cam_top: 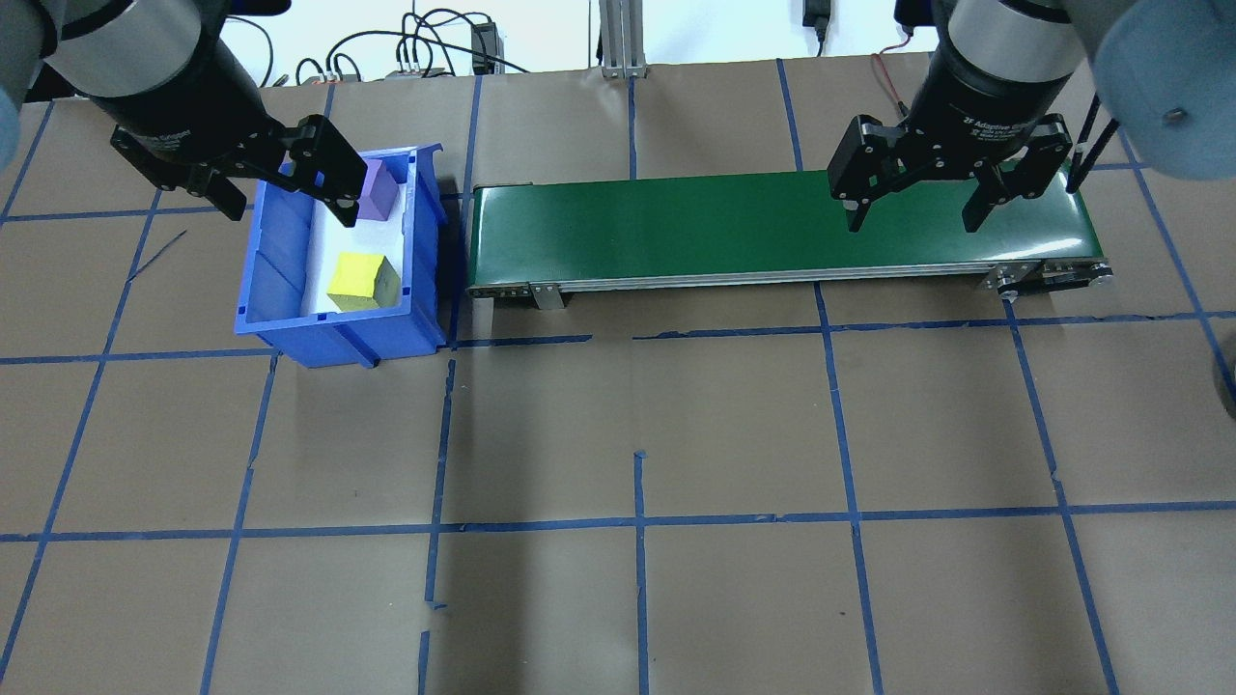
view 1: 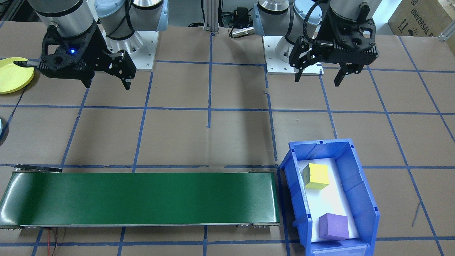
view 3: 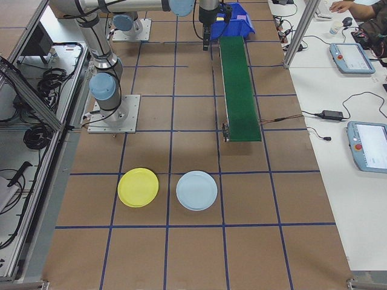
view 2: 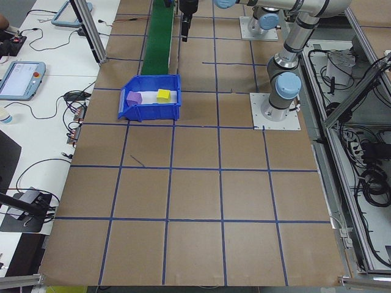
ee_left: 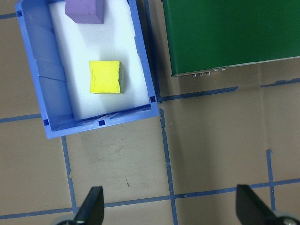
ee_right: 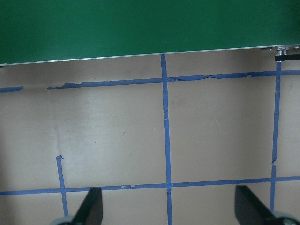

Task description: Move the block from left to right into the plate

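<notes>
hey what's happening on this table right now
Nothing is being held yet. Two robot arms hang above the table with both grippers open: the left gripper near the blue bin, the right gripper over bare table beside the green conveyor. A yellow block and a purple block sit inside the bin. The yellow plate lies empty past the conveyor's other end, beside a light blue plate.
</notes>
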Available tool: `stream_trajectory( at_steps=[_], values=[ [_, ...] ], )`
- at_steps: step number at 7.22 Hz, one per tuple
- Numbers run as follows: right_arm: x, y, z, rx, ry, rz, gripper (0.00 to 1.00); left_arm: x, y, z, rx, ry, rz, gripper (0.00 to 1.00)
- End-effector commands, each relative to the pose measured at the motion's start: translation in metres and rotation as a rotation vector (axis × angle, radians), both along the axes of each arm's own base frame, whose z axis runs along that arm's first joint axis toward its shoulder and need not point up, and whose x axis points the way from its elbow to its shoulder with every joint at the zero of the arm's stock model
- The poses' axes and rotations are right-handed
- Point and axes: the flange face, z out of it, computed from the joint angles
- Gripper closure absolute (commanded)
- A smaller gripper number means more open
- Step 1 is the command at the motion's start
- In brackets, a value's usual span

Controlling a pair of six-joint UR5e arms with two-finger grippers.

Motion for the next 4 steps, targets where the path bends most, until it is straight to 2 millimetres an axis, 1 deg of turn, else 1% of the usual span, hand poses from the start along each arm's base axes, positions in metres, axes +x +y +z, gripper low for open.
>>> stream_trajectory(
  at_steps=[1, 2, 3, 4],
  values=[
    [0.001, 0.000, -0.001, -0.001, -0.003, 0.001, 0.00, 0.014, -0.005, 0.007, -0.013, 0.006, 0.016, 0.00],
    [0.001, 0.000, -0.001, -0.001, -0.003, 0.001, 0.00, 0.033, -0.025, -0.012, 0.019, 0.005, 0.033, 0.00],
    [0.001, 0.000, 0.000, -0.002, -0.003, 0.001, 0.00, 0.040, -0.048, -0.041, 0.071, -0.004, 0.012, 0.00],
    [0.001, 0.000, 0.000, -0.002, -0.003, 0.001, 0.00, 0.055, -0.079, -0.092, 0.127, -0.005, -0.026, 0.00]
  ],
)
